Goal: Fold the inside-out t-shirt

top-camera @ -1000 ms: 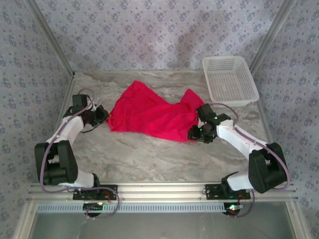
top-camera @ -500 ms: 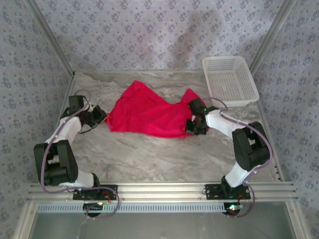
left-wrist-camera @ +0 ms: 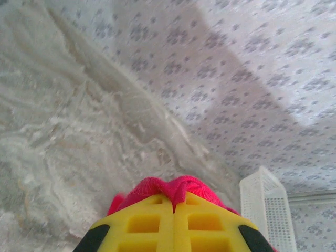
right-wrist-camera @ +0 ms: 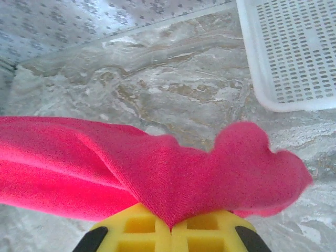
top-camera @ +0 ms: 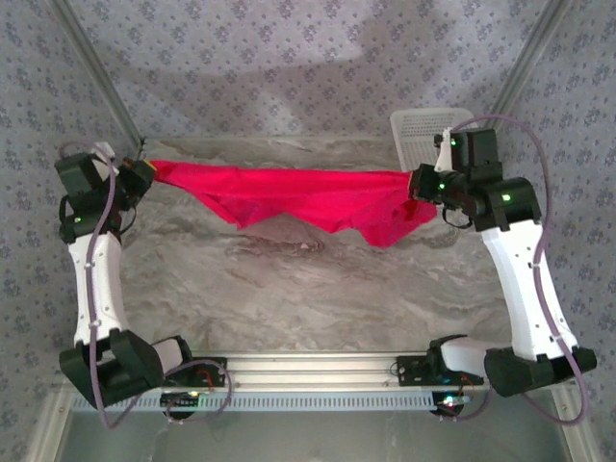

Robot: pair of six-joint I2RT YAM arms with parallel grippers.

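Top external view, item held: left pincer [top-camera: 144,171], jaws together, clamped on one end of the inside-out t-shirt [top-camera: 298,192]; right pincer [top-camera: 416,183], jaws together, clamped on the opposite end

Position: both pincers are raised above the counter [top-camera: 289,298], well apart, at about the same height, toward the far side

Long axis: runs left to right between the two pincers, so the cloth lies straight inward from each; each arm is nearest its own end, neither is nearer the middle

Garment: strung as a taut band along its upper edge, with loose folds sagging below, deepest near the right pincer; it appears to hang clear of the counter

Appearance: plain bright red, soft fabric, no print; sleeves and collar cannot be told apart in the bunching

Nearby: white basket [top-camera: 428,125] just behind the right pincer

Judgement: laying the cloth flat calls for both pincers to lower together with the axis stretched
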